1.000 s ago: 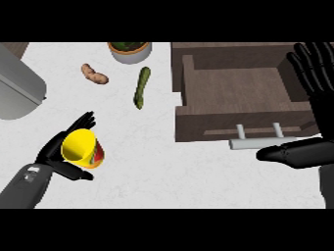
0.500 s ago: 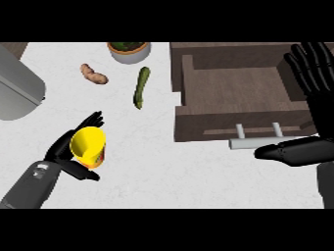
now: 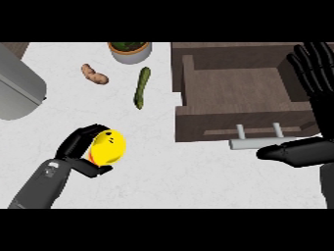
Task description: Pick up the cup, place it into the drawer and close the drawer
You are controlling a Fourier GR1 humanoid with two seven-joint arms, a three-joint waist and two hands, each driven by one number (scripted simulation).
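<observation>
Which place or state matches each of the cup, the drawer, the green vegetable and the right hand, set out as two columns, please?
1 cup
2 drawer
3 green vegetable
4 right hand

a pulled open
b lying on the counter
c fingers straight, at the view's right
d held in the left hand

Pairs: 1-d, 2-a, 3-b, 4-c

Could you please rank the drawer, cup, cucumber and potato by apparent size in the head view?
1. drawer
2. cup and cucumber: alike; the cup, held in the left robot hand, may be nearer the camera.
3. potato
</observation>
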